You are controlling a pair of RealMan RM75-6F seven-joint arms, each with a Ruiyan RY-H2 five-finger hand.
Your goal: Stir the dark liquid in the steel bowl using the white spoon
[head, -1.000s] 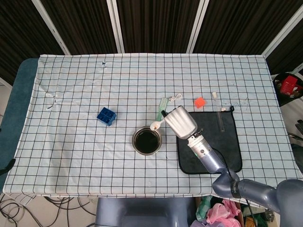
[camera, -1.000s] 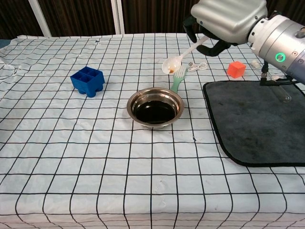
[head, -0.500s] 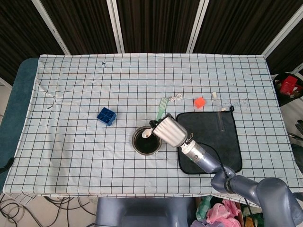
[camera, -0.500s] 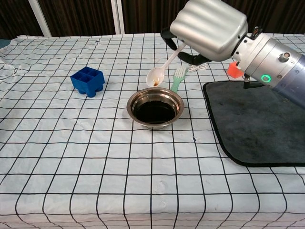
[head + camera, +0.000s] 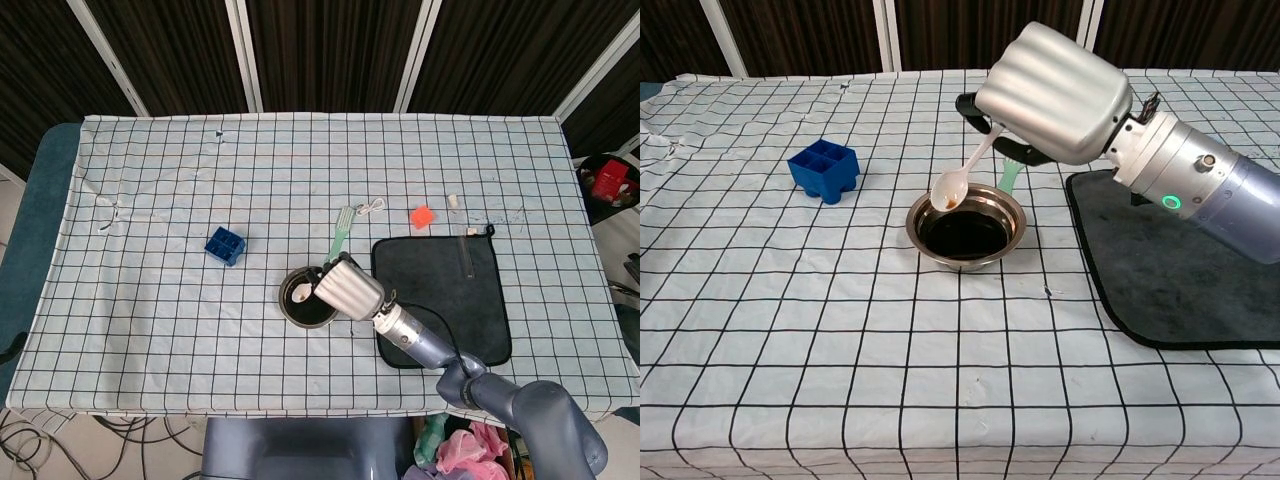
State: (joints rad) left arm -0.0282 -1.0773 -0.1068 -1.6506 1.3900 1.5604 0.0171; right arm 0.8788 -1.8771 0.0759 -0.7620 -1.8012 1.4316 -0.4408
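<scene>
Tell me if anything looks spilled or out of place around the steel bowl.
No spill shows on the cloth around the steel bowl. The only oddity is a brownish smear inside the white spoon that the right hand holds over the bowl's rim.

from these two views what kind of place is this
Probably a lab bench staged for robot practice, not a kitchen: a grid-printed cloth covers the table, unrelated props like a blue tray and steel bowl lie scattered, and loose cables trail below.

blue tray (image 5: 824, 169) well left, fork (image 5: 341, 233) behind bowl (image 5: 1011, 228)
</scene>
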